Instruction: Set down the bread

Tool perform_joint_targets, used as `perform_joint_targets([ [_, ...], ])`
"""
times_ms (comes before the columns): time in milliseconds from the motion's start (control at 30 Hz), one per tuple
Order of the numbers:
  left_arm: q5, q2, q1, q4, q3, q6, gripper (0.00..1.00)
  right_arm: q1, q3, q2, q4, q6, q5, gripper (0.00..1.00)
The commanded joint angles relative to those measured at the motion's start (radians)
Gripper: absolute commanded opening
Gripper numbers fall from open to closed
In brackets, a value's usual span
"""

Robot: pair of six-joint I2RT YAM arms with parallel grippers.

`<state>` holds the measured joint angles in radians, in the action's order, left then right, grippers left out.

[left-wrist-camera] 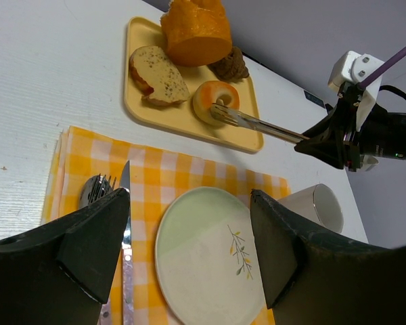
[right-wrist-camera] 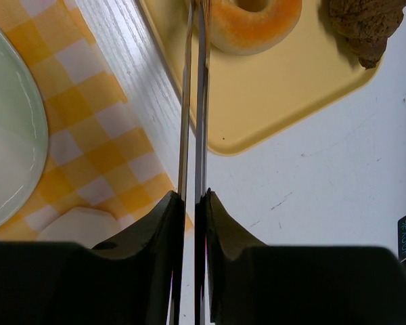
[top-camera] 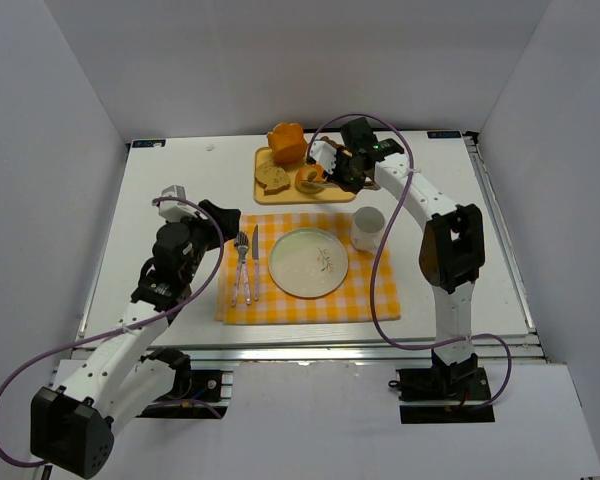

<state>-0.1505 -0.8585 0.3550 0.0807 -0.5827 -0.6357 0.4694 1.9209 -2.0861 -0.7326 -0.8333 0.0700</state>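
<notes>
The bread (top-camera: 310, 178) is a small golden ring on the yellow tray (top-camera: 280, 194); it also shows in the left wrist view (left-wrist-camera: 215, 101) and the right wrist view (right-wrist-camera: 254, 24). My right gripper (top-camera: 344, 168) (right-wrist-camera: 191, 200) is shut on metal tongs (right-wrist-camera: 195, 101) (left-wrist-camera: 257, 124). The tong blades are nearly together, and their tips reach the ring's near side by its hole. The pale green plate (top-camera: 308, 262) (left-wrist-camera: 203, 271) lies on the checked placemat. My left gripper (top-camera: 218, 222) (left-wrist-camera: 189, 196) is open and empty, above the placemat's left part.
An orange loaf chunk (top-camera: 287, 142), a seeded slice (top-camera: 272, 177) and a dark brown piece (left-wrist-camera: 231, 66) share the tray. A white cup (top-camera: 368, 228) stands right of the plate. A fork (top-camera: 240, 265) and knife (top-camera: 253, 262) lie left of it.
</notes>
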Motion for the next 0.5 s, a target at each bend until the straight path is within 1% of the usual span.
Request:
perform_joint_targets([
  [0,-0.015,0.029,-0.007,-0.009,-0.009,0.010,0.82,0.005,0.046,0.027,-0.001,0.011,0.023,0.05],
  [167,-0.023,0.041,-0.007,-0.025,-0.020,0.014,0.82,0.005,0.029,0.102,0.001,0.023,0.069,0.04],
  [267,-0.031,0.047,-0.005,-0.030,-0.026,0.016,0.82,0.006,-0.046,0.199,-0.013,0.022,0.138,0.04],
  [300,-0.031,0.049,-0.007,-0.030,-0.028,0.018,0.82,0.008,-0.071,0.252,-0.020,0.023,0.184,0.04],
  [367,-0.038,0.050,-0.007,-0.030,-0.031,0.018,0.82,0.014,-0.164,0.306,-0.040,0.025,0.220,0.04],
  [400,-0.040,0.050,-0.007,-0.030,-0.031,0.018,0.82,0.017,-0.201,0.363,-0.048,0.023,0.250,0.03],
  [433,-0.041,0.050,-0.008,-0.027,-0.032,0.018,0.82,0.021,-0.282,0.391,-0.051,0.026,0.261,0.03],
  [467,-0.040,0.050,-0.008,-0.027,-0.032,0.018,0.82,0.031,-0.325,0.421,-0.045,0.028,0.272,0.03],
])
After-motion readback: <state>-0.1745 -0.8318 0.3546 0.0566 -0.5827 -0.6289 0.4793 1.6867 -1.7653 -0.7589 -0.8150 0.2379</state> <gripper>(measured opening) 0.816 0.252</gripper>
